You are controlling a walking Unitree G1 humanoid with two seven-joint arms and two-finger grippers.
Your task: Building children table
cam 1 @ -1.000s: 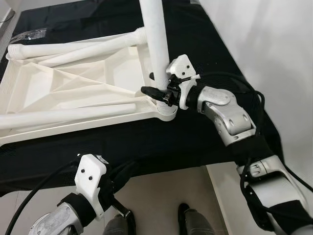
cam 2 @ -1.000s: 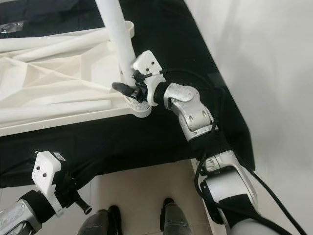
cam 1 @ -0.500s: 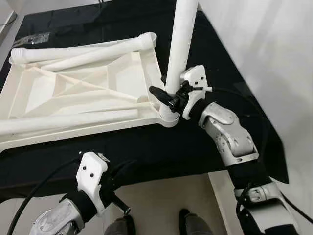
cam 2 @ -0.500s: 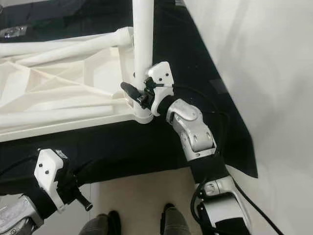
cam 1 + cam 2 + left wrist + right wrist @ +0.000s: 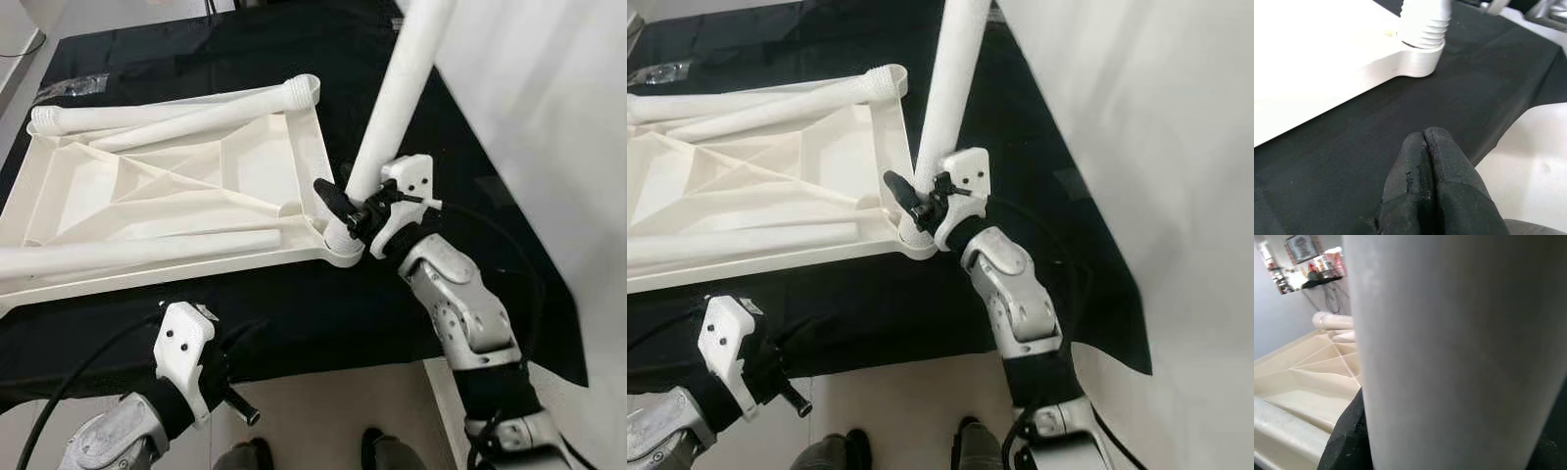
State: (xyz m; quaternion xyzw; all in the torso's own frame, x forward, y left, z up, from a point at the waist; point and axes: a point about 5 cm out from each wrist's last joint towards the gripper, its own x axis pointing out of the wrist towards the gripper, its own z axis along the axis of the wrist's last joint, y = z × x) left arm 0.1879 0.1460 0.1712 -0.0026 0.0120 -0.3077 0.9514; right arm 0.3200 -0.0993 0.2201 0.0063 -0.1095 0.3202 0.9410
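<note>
Looking down on a black-covered table (image 5: 294,304), we see a white tabletop (image 5: 167,196) lying upside down, its ribbed underside facing up. Our right gripper (image 5: 345,211) is clamped on a white leg (image 5: 397,93) just above its lower end; the leg stands in the socket (image 5: 341,245) at the near right corner of the tabletop and tilts away to the right. A second leg (image 5: 127,250) lies flat along the near edge of the tabletop, and two more legs (image 5: 176,110) lie along its far edge, one ending in a ribbed tip (image 5: 300,90) at the far right corner. Our left gripper (image 5: 1427,171) hangs low by the near edge of the table, fingers pressed together and holding nothing. A small clear bag (image 5: 73,88) rests on the cloth at far left.
</note>
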